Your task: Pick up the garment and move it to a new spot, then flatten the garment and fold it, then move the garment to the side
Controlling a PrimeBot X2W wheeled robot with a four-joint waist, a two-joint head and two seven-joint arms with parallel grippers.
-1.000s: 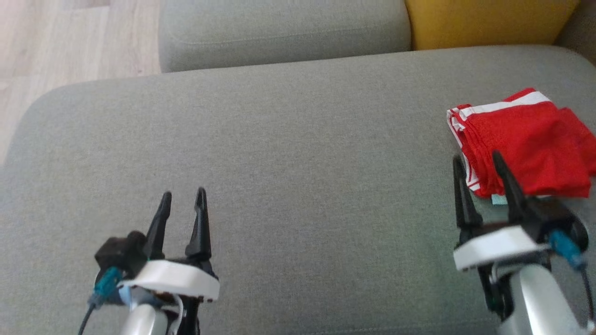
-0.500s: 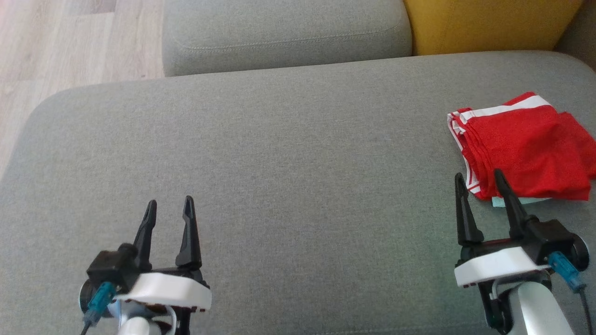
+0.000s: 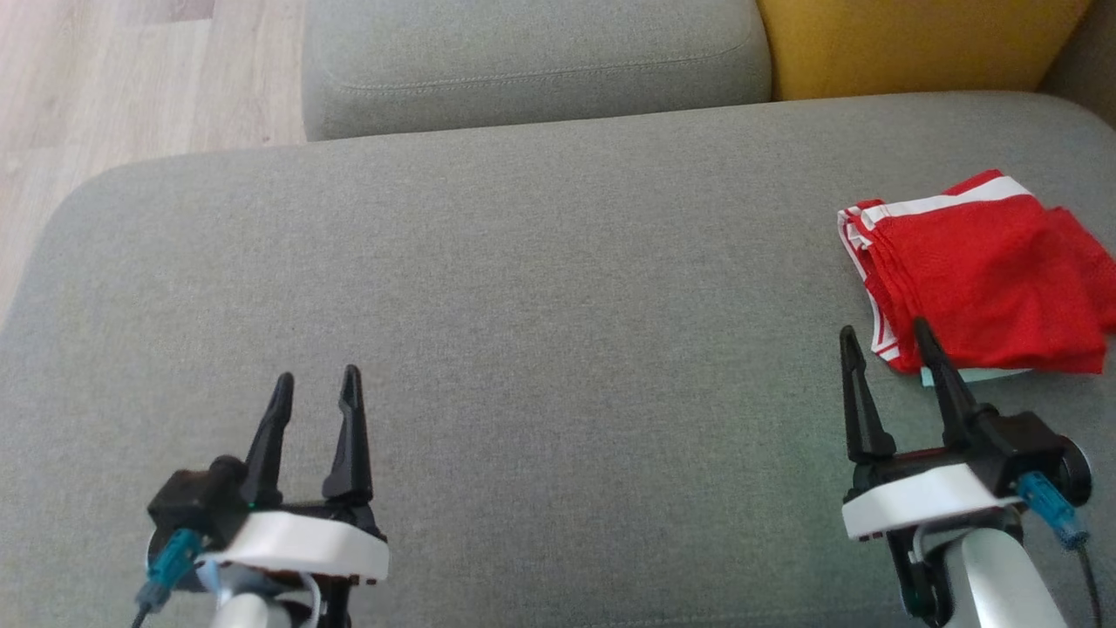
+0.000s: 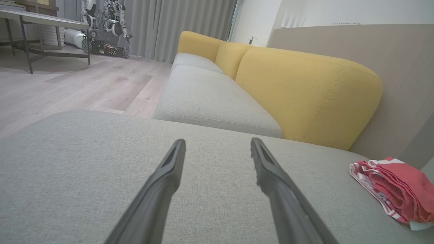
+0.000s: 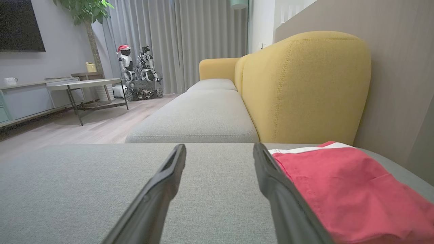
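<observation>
Folded red garment (image 3: 985,270) lies at cushion (image 3: 540,288) right edge — right gripper (image 3: 881,336) just beside it, fingers spread, empty; left gripper (image 3: 316,381) spread too, well apart.

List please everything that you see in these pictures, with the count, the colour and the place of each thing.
garment: one, red with white stripes, folded, right side of near cushion
near cushion: one, grey, below both grippers
far cushion: one, grey, beyond near cushion
backrest: several sections, yellow, behind far cushion
floor: pale wood, left of cushions
left gripper: one, dark fingers, open, over near cushion
right gripper: one, dark fingers, open, by garment's near corner
</observation>
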